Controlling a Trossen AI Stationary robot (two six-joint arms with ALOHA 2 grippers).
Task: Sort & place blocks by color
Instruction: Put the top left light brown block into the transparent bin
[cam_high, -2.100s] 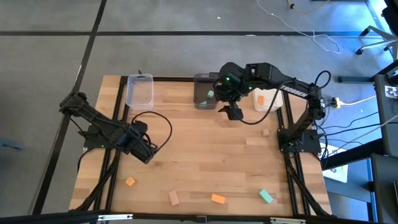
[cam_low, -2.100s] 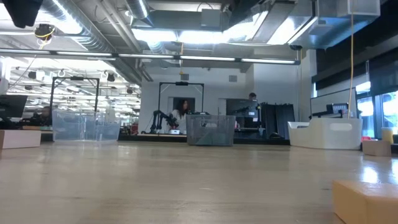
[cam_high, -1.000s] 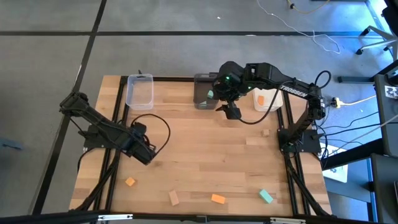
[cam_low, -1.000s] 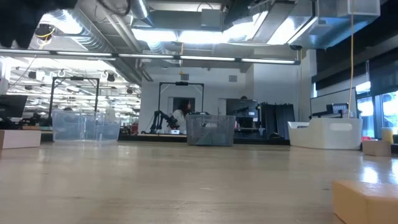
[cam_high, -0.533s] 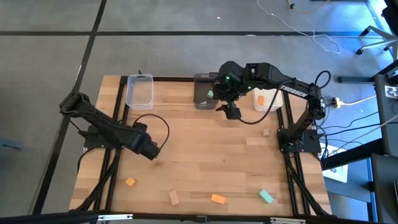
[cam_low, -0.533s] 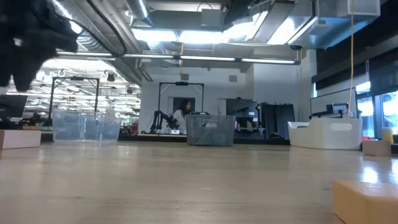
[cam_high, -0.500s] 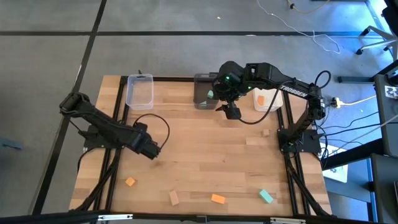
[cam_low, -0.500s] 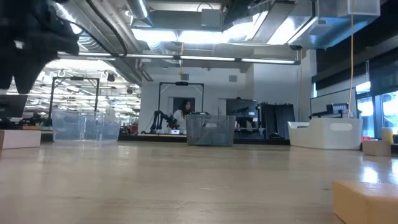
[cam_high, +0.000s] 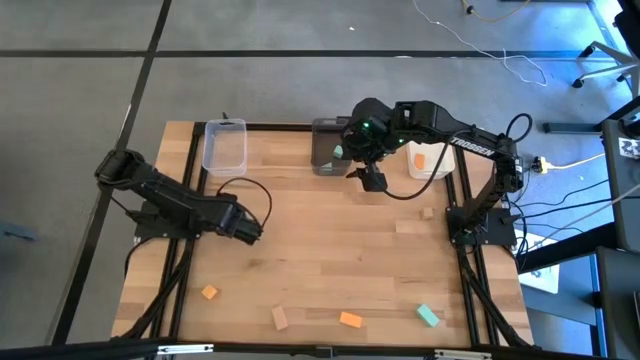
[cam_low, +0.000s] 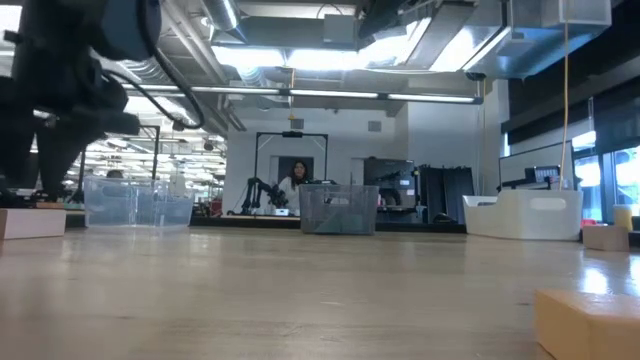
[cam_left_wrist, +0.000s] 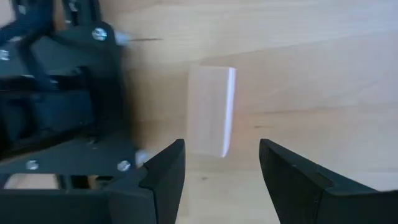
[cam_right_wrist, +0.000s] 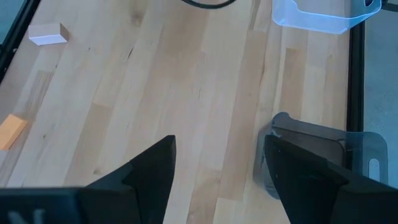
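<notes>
My left gripper (cam_high: 254, 230) is open over the table's left half. In the left wrist view (cam_left_wrist: 221, 165) its fingers stand short of a pale tan block (cam_left_wrist: 210, 112) that lies flat on the wood; the arm hides this block in the high view. My right gripper (cam_high: 373, 181) is open and empty next to the grey bin (cam_high: 330, 146). An orange block (cam_high: 209, 292), a tan block (cam_high: 280, 318), an orange block (cam_high: 350, 320) and a teal block (cam_high: 428, 316) lie along the near edge. A small tan block (cam_high: 428, 212) lies at the right.
A clear bin (cam_high: 224, 146), the grey bin holding a teal block (cam_high: 340, 152) and a white bin (cam_high: 430, 160) holding an orange block stand along the far edge. A black cable (cam_high: 262, 195) loops beside my left arm. People stand in the room behind the table (cam_low: 298, 185).
My left gripper has gone down toward the table, and the arm has come down into the low view from the upper left. The blocks have stayed in place.
</notes>
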